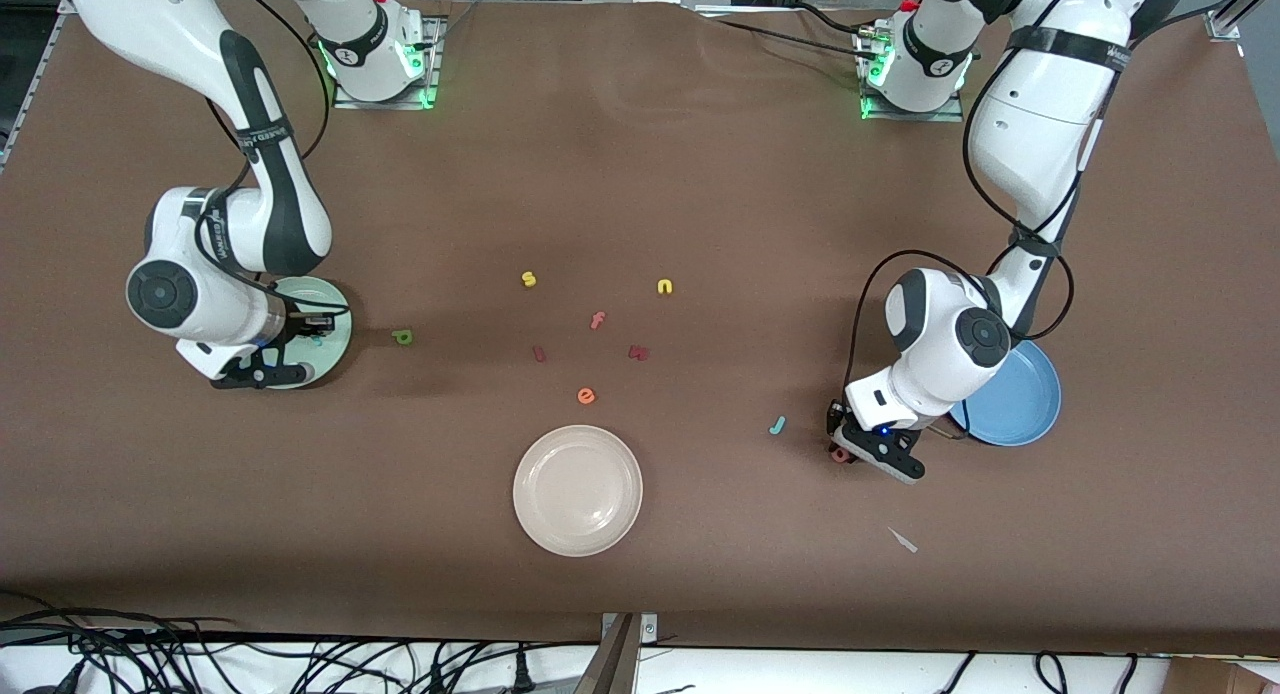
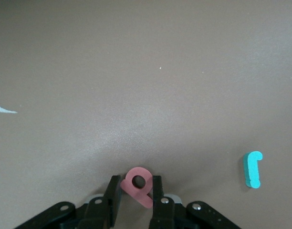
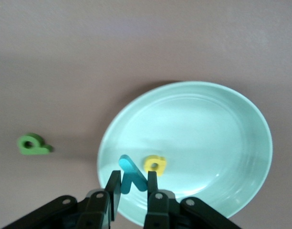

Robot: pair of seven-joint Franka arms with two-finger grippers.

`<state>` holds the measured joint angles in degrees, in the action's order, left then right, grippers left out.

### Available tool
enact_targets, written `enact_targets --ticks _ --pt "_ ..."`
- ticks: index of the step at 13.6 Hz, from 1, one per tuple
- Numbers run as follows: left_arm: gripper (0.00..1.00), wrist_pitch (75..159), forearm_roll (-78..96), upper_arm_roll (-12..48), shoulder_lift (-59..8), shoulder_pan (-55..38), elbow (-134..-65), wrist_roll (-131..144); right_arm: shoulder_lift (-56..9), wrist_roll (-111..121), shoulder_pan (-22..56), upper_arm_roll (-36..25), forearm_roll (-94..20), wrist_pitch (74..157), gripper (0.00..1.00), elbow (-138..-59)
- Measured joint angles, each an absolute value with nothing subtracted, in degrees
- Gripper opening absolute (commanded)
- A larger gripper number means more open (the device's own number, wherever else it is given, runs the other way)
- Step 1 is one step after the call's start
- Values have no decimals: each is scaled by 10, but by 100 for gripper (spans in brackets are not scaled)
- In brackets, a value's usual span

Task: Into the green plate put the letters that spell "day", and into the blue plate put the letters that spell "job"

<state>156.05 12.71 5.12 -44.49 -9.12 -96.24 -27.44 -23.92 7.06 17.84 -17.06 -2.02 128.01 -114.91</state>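
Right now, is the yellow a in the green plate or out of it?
In. The yellow a lies on the green plate, beside the teal y between the right gripper's fingers.

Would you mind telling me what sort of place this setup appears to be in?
Most likely a robotics lab workbench. Two arms are bolted to a brown-covered table, loose cables trail along its edge, and foam letters like the pink f lie scattered beside a cream-white plate.

The pale green plate [image 3: 217, 138] holds a yellow a [image 3: 154, 164]; a teal y [image 3: 130, 174] sits over its rim between black fingers. The green d [image 1: 402, 337] lies on the table just beside it. Near the blue plate [image 1: 1020, 404] lie a teal j [image 1: 777, 425] and a pink b [image 2: 139, 185], the b pinched between fingers.
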Motion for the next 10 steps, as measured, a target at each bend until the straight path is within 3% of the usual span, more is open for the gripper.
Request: enact_targets --ticks 2,3,4,5,6,10 --pt "22 1539 127 49 -435 -90 -963 -274 -228 96 178 -181 -20 1331 12 -1193" --pt "22 1523 127 47 -427 -89 -963 -274 -227 100 178 -182 -20 1344 26 -1206" --pt "23 1500 127 45 -416 -88 -963 -274 -227 101 178 -182 -20 1349 64 -1212" --pt "23 1469 127 43 -403 -84 -963 -274 -227 101 179 -182 -20 1350 90 -1214" --pt "23 1436 127 43 -388 -77 -965 -274 -226 101 179 -182 -21 1350 100 -1214" --pt "22 1386 127 39 -304 -25 -1053 -277 -221 100 180 -181 -21 1351 100 -1214"
